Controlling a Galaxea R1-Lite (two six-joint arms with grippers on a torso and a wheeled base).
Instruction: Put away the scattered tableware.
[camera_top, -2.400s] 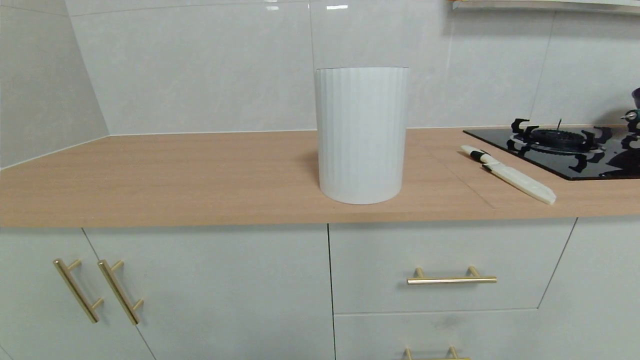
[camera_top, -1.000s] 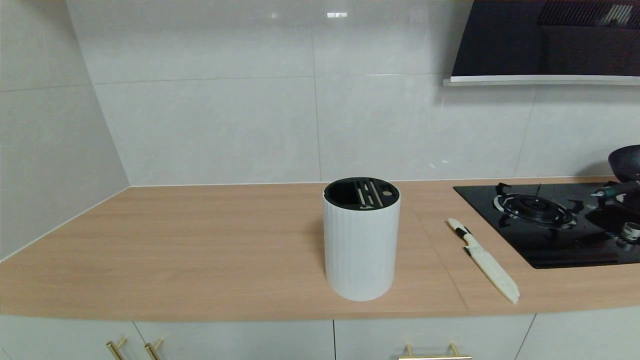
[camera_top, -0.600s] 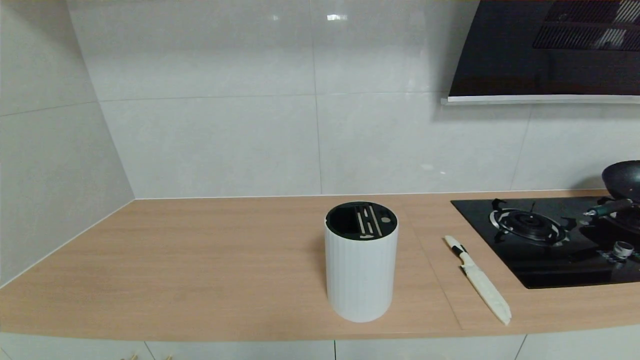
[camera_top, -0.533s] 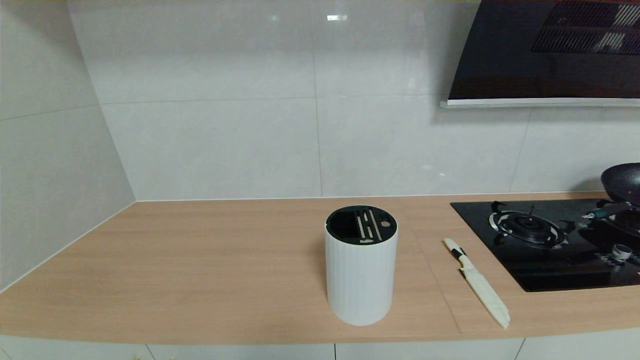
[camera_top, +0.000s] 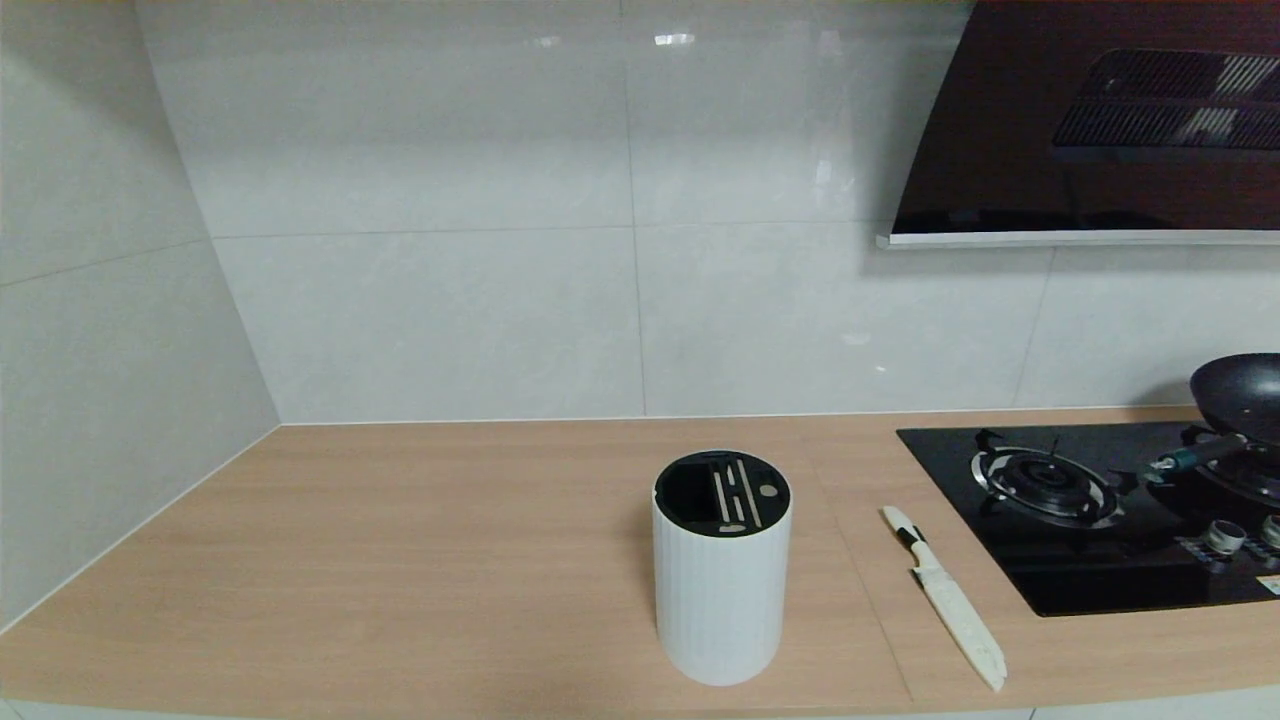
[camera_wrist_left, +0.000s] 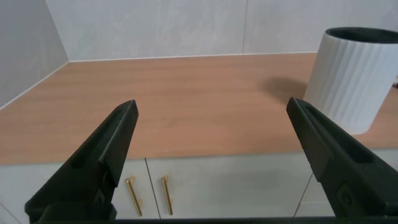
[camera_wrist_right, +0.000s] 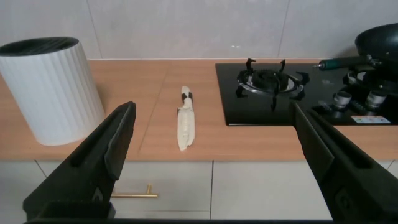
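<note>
Left hand (camera_wrist_left: 211, 107), fingers (camera_wrist_left: 106, 155) apart, before countertop (camera_wrist_left: 199, 78) with white holder (camera_wrist_left: 351, 74).

Viewpoint seemingly higher — holder (camera_top: 720, 585) top visible

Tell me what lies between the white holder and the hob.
A white knife lies flat on the counter between holder and hob, touching neither; the head view shows it.

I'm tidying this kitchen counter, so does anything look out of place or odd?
The knife lies loose on the counter, between the white knife holder and the hob, its tip near the front edge rather than in the holder's slots. The holder stands upright; nothing looks spilled or damaged.
</note>
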